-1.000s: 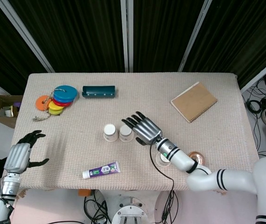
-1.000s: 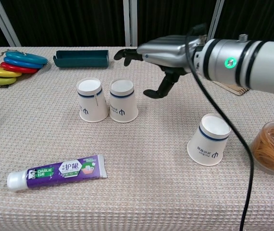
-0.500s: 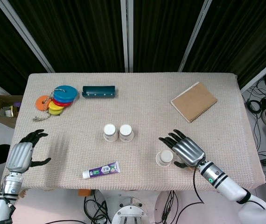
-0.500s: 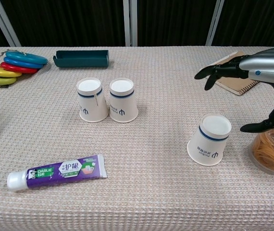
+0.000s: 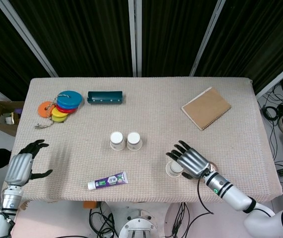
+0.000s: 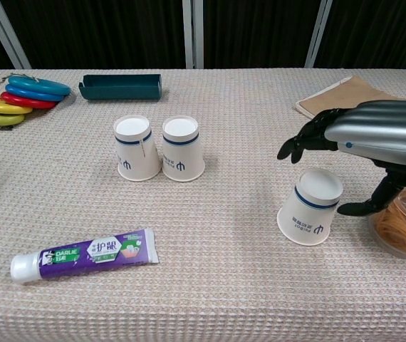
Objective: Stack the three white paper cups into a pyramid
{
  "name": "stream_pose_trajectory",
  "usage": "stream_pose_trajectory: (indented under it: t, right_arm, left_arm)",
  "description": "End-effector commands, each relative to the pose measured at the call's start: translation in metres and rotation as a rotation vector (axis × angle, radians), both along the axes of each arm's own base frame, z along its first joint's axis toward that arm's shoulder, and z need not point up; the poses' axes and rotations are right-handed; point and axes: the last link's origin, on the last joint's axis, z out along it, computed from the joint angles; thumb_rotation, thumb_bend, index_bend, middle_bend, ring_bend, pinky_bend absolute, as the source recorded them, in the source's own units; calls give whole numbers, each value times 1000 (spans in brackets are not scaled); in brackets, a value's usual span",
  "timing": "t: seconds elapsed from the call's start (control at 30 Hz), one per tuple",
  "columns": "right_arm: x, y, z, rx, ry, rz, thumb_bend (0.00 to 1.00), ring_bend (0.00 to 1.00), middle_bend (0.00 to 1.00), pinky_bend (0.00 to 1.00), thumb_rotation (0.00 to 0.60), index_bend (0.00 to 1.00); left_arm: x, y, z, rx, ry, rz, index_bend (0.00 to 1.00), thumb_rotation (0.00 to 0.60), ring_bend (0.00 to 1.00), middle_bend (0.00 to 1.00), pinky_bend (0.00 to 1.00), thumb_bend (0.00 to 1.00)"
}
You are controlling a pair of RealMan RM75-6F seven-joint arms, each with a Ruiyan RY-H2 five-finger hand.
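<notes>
Two white paper cups stand upside down and touching at the table's middle, the left cup (image 6: 134,147) (image 5: 116,140) and the right cup (image 6: 182,148) (image 5: 134,141). A third upside-down cup (image 6: 310,206) (image 5: 174,168) stands alone nearer the front right. My right hand (image 6: 374,132) (image 5: 192,159) hovers just above and to the right of that lone cup, fingers spread, thumb beside it, holding nothing. My left hand (image 5: 22,165) floats open over the table's front left corner, seen only in the head view.
A purple toothpaste tube (image 6: 85,254) lies at the front left. A clear tub of rubber bands (image 6: 404,219) stands right of the lone cup. A teal tray (image 6: 120,86) and coloured discs (image 6: 18,97) are at the back left, a brown notebook (image 5: 206,107) at the back right.
My right hand left the paired cups, swung to the front right, and has now drifted left and down over the lone cup. The left hand barely moved.
</notes>
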Motion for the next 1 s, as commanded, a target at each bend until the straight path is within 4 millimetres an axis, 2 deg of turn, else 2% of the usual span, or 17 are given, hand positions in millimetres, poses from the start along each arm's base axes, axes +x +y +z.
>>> stream_pose_trajectory:
  t: [0.03, 0.2, 0.4, 0.57, 0.7, 0.87, 1.0]
  right_arm:
    - [0, -1, -8, 1, 10, 8, 252, 88, 313, 97, 600, 269]
    - [4, -2, -10, -19, -18, 19, 298, 131, 380, 110, 600, 360]
    - [23, -12, 11, -81, -120, 40, 299, 151, 404, 122, 600, 405]
    - [64, -38, 26, -107, -215, 69, 298, 151, 403, 125, 600, 405]
    - [99, -60, 25, -88, -260, 80, 294, 151, 401, 130, 600, 406]
    - [139, -84, 8, -67, -235, 99, 294, 151, 394, 132, 600, 406]
    - [161, -96, -11, -54, -203, 96, 295, 151, 389, 131, 600, 406]
  left_arm:
    - [-2, -1, 0, -1, -1, 4, 250, 600, 157, 147, 265, 51]
    - [-3, -2, 0, 6, -9, 6, 250, 600, 157, 147, 265, 51]
    - [-4, -2, 0, 4, -11, 9, 251, 600, 157, 147, 265, 51]
    - [-3, -2, 1, 8, -13, 7, 250, 600, 157, 147, 265, 50]
    - [-3, -3, 0, 5, -11, 9, 250, 600, 157, 147, 265, 51]
    - [-5, -4, 0, 8, -14, 18, 250, 600, 157, 147, 265, 50]
    - [-8, -5, -2, 4, -14, 29, 250, 600, 157, 147, 265, 51]
